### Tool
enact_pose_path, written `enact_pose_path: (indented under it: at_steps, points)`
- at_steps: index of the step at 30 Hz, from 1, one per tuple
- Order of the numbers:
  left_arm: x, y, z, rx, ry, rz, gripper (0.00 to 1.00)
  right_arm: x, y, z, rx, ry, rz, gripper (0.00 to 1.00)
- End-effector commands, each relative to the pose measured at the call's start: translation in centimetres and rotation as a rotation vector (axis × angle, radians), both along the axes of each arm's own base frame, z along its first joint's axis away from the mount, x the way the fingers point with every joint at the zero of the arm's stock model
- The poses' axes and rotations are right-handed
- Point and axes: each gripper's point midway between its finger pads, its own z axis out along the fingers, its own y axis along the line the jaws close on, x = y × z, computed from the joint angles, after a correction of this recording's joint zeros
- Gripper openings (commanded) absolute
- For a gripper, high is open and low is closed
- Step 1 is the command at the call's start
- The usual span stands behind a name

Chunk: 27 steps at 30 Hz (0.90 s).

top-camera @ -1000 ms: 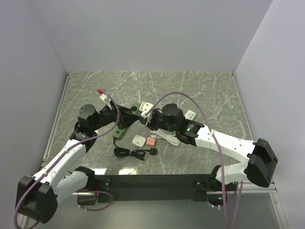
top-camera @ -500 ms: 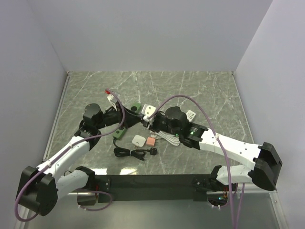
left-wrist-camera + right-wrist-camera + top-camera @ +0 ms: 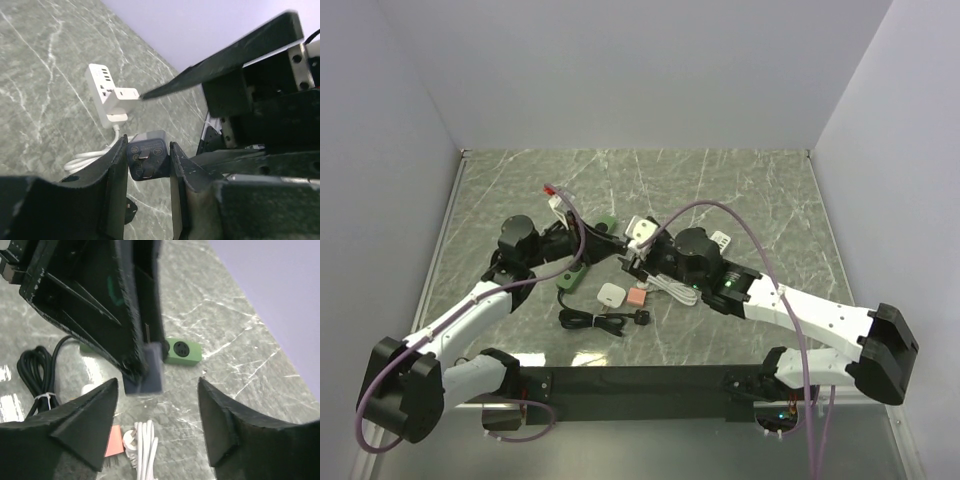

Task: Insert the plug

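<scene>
Left gripper (image 3: pixel 148 167) is clenched on the dark plug (image 3: pixel 148 159), which it holds above the table (image 3: pixel 740 180) by the fingertips alone, pronged face turned toward its own wrist; right gripper (image 3: pixel 156 386) stands released, fingers flanking the plug without touching. Hazards, as judged: so shallow a hold may let the plug twist or drop; the right fingers may clip it on withdrawal, the arms being nose to nose. Green socket (image 3: pixel 183 350), white power strip (image 3: pixel 106 95), white cable (image 3: pixel 142 442) and black cord (image 3: pixel 35 370) crowd the surface beneath; freer room lies toward the far wall.
</scene>
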Motion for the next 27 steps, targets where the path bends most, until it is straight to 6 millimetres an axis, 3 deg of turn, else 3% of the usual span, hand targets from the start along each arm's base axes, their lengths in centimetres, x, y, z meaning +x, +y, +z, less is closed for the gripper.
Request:
enact_pose_path:
  at_steps: [1,4,6,10,14,15,17,18,20,21,27]
  points:
    - [0.8,0.9,2.9,-0.036,-0.116,0.048,0.0,0.7,-1.5,3.8,0.136,-0.041,-0.052,0.75]
    - [1.1,2.3,4.0,-0.062,-0.146,0.092,0.0,0.4,-2.3,4.7,0.208,-0.003,-0.005,0.82]
    - [1.2,3.1,4.9,-0.081,-0.174,0.121,0.0,1.3,-3.5,5.6,0.266,0.019,-0.012,0.85]
    - [0.6,3.5,6.2,-0.123,-0.224,0.126,0.0,1.1,-3.0,7.1,0.381,0.14,0.04,0.86]
    - [-0.3,3.3,7.9,-0.177,-0.252,0.086,0.0,-0.7,-2.0,9.7,0.523,0.274,0.185,0.85]
    - [-0.6,3.4,8.5,-0.189,-0.272,0.082,0.0,-1.1,-2.2,11.0,0.575,0.268,0.22,0.85]
    - [-0.9,3.5,9.4,-0.2,-0.307,0.082,0.0,-1.4,-3.3,11.7,0.664,0.359,0.253,0.85]
    - [-1.2,3.6,10.1,-0.208,-0.329,0.082,0.0,-2.7,-3.7,13.4,0.707,0.321,0.347,0.85]
    - [-1.8,3.6,11.3,-0.234,-0.365,0.066,0.0,-3.2,-4.5,13.6,0.775,0.407,0.383,0.84]
    - [-2.2,3.6,11.8,-0.247,-0.378,0.051,0.0,-4.0,-4.7,14.6,0.789,0.38,0.445,0.84]
    - [-4.3,2.6,13.9,-0.32,-0.429,-0.043,0.0,-5.6,-4.3,15.3,0.837,0.497,0.625,0.81]
